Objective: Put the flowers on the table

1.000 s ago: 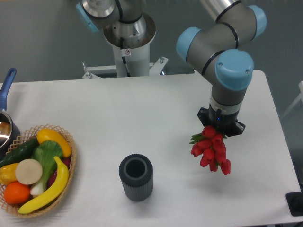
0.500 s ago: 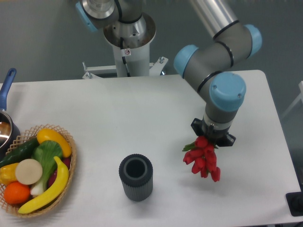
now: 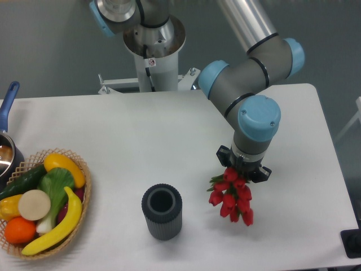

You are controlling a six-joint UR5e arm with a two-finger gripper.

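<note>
Camera: end effector clenched on red flowers — above table.

Bare surface around the flowers, vase upright to their left, basket far left

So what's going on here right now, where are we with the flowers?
The arm's gripper is holding the bunch of red flowers by the stems, blooms hanging down over the white table, right of the dark vase. The vase is empty and upright. The flowers look low, but whether they touch the table can't be told, and they haven't been released. The fruit basket and pot sit at the left edge.
</note>
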